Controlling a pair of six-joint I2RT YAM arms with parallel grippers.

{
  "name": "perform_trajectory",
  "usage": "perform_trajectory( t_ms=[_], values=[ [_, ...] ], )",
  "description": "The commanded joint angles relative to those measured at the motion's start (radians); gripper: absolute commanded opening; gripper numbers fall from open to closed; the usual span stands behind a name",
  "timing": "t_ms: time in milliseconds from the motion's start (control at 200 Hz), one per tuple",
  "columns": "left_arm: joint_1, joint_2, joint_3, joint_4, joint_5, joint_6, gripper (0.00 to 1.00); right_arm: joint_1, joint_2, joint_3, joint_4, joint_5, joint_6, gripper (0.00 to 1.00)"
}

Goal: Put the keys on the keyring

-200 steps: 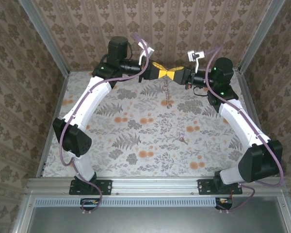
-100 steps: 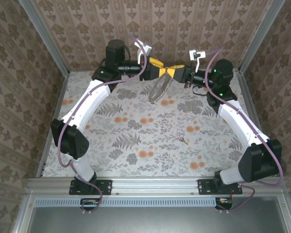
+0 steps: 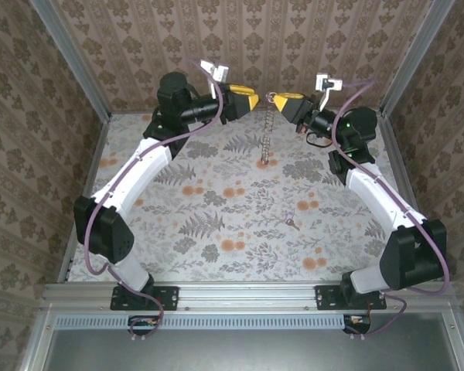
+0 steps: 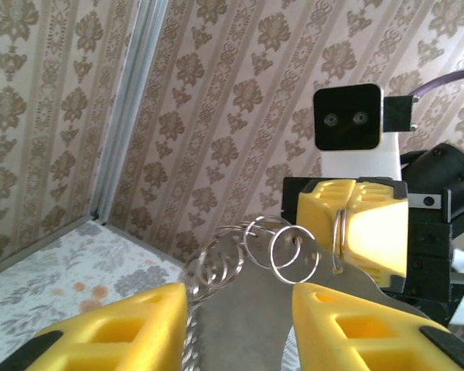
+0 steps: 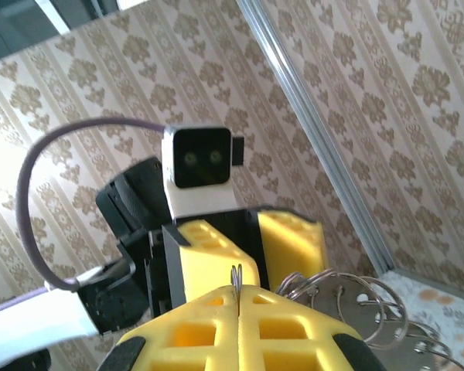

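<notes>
Table (image 3: 216, 209) in floral print, two grippers facing each other above its far end.
Left gripper (image 3: 251, 99) has its jaws spread and empty; right gripper (image 3: 277, 99) pinches the keyring (image 3: 266, 137), chain dangling below; the key (image 3: 292, 224) lies mid-table, well apart.

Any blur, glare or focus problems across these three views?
Top external: even light, sharp, though the key is tiny. Left wrist: the left gripper looms soft at the bottom edge, the keyring beyond it crisp. Right wrist: wallpaper washed pale at the left edge, the right gripper slightly soft.
</notes>
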Motion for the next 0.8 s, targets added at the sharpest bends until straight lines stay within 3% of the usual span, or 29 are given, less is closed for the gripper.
perform_trajectory(
  t_ms=[0, 265, 795],
  values=[
    [-0.025, -0.012, -0.005, 0.101, -0.014, -0.049, 0.37, -0.003, 0.024, -0.010, 0.178, 0.071, 0.101, 0.00],
    [-0.049, -0.001, -0.034, 0.212, -0.048, -0.103, 0.35, 0.000, 0.073, -0.011, 0.273, 0.097, 0.182, 0.00],
    [-0.047, 0.015, -0.049, 0.364, -0.049, -0.203, 0.33, 0.001, 0.085, -0.020, 0.278, 0.105, 0.187, 0.00]
  ],
)
